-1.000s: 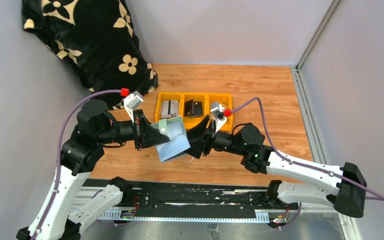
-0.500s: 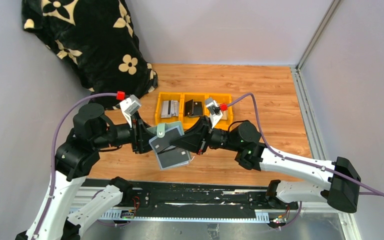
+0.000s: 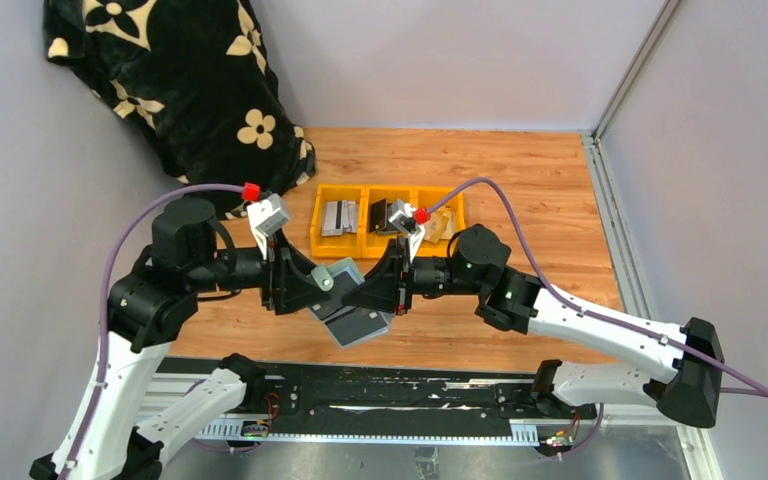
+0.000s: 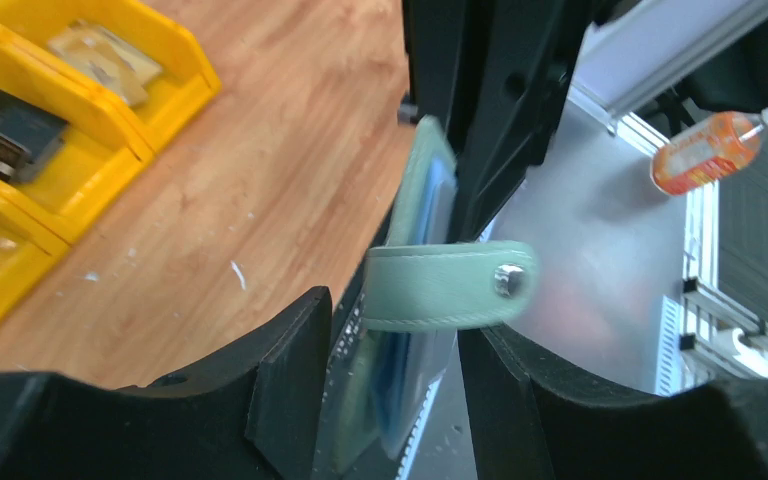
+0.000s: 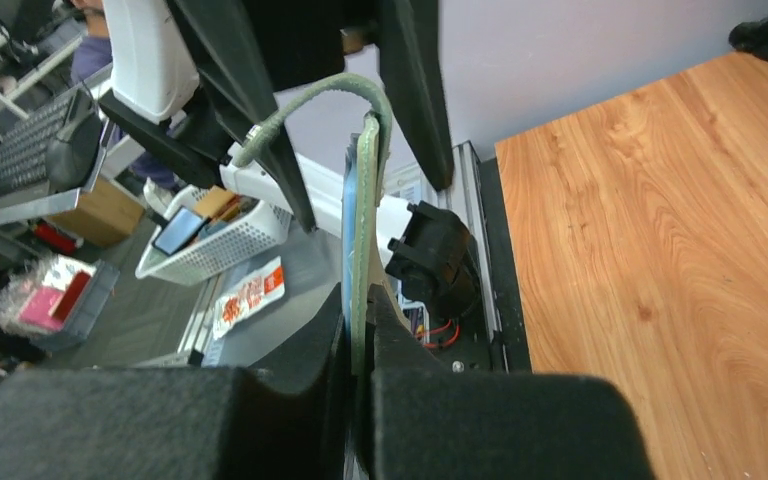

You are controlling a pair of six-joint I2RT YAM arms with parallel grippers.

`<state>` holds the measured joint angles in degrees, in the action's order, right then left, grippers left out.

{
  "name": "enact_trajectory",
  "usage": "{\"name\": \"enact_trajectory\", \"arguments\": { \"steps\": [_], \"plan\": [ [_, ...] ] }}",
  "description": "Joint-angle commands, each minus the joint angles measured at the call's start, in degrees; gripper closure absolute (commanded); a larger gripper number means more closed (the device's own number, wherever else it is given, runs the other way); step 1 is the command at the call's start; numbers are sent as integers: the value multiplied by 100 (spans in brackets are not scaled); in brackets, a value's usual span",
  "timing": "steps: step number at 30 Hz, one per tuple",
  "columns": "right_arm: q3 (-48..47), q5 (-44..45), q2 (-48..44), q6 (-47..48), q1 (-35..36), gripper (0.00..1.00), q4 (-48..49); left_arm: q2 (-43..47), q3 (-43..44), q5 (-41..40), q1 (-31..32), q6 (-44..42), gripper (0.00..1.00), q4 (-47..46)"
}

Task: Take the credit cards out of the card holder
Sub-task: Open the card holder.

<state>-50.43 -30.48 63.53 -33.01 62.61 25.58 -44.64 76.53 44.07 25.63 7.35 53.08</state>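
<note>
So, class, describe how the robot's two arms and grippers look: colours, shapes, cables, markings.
The left arm and right arm have white lower links and black rounded joints. The left gripper and right gripper are black, with broad wedge-shaped fingers. A purple cable with a red plug loops to each wrist.

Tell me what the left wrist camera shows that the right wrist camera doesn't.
Only the left wrist view: yellow bins, an orange bottle, and the closing tab of the card holder hanging between the spread fingers of the left claw. Only the right wrist view: a white basket and a keyboard. Both: the right claw pinching the holder's edge, the card holder and the wooden table.
</note>
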Motion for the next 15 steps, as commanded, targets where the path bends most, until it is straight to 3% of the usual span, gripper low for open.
{"name": "enact_trajectory", "arguments": {
  "steps": [1, 7, 15],
  "plan": [
    [-806, -472, 46, 655, -51, 100, -1077, 71, -333, 813, -13, -376, 44, 554],
    [-1706, -1214, 551, 1121, -96, 100, -2218, 305, -729, 642, -18, -510, 47, 585],
    [-2303, -2118, 1066, 1573, -159, 100, -2866, 233, -578, 1053, -14, -322, 72, 589]
  ]
}}
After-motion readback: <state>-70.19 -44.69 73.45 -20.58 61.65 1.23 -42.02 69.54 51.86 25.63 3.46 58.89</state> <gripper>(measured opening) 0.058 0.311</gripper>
